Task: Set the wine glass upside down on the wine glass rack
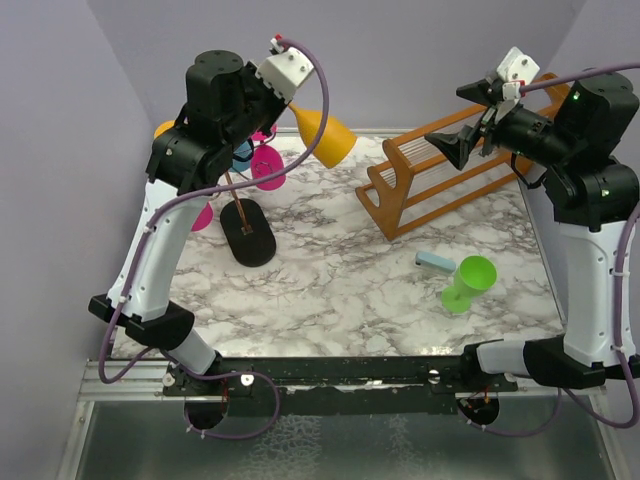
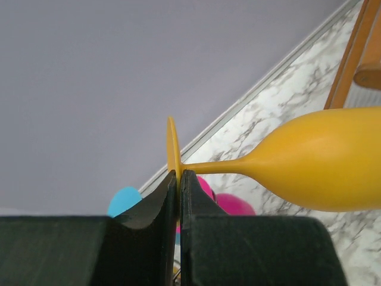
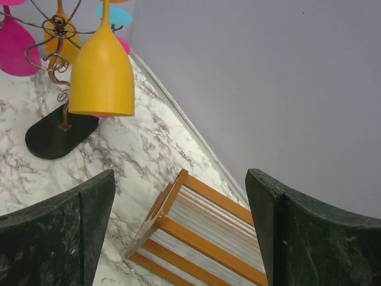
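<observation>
The marble table [image 1: 330, 290] holds two racks. The big wooden rack [image 1: 440, 175] under the right claw [image 3: 180, 179] is not the one that counts. The one that counts is the wine glass rack [image 1: 248, 233], a thin wire stand on a black oval base. It sits just below the left claw [image 2: 178, 179], and the pink cups [image 2: 235, 205] and a blue cup [image 2: 125, 202] on it peek out just past the claw tips. The left claw is pinching the yellow wine glass [image 2: 321, 161] by the edge of its flat round foot, with its fingers pressed tight on it. From the claw the stem runs straight out sideways. The bowl is at the far end, pointing away from the claw and away from the wire stand. Seen from the right wrist, the glass hangs with its open mouth lower than its foot, just beside the curly hooks [image 3: 56, 27]. So I think the next move is to slide the foot end, the end in the claw, onto a free hook. The left arm is much nearer to do that. The right claw is spread wide, holds nothing, and is well apart from the wire stand.
</observation>
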`<state>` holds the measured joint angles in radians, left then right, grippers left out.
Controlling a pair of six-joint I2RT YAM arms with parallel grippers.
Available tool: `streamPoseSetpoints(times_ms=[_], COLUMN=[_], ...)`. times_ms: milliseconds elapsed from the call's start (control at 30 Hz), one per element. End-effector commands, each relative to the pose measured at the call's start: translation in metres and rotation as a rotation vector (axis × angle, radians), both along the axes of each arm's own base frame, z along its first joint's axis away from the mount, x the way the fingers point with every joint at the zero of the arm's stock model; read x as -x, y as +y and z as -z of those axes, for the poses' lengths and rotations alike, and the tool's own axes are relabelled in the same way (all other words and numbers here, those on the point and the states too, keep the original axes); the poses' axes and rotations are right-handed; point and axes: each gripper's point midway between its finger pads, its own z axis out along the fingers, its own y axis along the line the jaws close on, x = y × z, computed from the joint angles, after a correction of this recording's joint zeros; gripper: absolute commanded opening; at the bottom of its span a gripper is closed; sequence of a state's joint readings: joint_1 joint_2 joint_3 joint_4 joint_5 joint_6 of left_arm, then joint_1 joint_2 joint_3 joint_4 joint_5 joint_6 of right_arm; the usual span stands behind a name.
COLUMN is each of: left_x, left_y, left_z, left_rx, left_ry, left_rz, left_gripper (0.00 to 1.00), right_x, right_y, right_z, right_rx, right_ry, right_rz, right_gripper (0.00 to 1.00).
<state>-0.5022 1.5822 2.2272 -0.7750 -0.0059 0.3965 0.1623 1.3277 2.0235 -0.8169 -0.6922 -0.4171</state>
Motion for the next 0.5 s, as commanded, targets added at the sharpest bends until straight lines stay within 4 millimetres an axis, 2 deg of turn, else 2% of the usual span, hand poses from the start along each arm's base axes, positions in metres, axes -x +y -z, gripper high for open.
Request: streamPoseSetpoints(times_ms=[0, 267, 467], left_x=[0.005, 0.011, 0.009], left_y=[0.015, 0.007, 0.024], left_z=[0.018, 0.064, 0.090], left_rx=[-0.276, -0.484, -0.638], left_ry=[-0.018, 0.052, 0.096], left_rz=[-0.027, -0.006, -0.060], left_gripper=[0.00, 0.00, 0.00], right_x=[0.007, 0.007, 0.010], right_y=[-0.001, -0.001, -0.003], right_z=[0.005, 0.011, 0.012], right_rx=[0.001, -0.003, -0.004], right_ry=[0.015, 0.030, 0.032], right_rz=[-0.020, -0.032, -0.033], right_gripper=[0.90, 0.91, 0.92])
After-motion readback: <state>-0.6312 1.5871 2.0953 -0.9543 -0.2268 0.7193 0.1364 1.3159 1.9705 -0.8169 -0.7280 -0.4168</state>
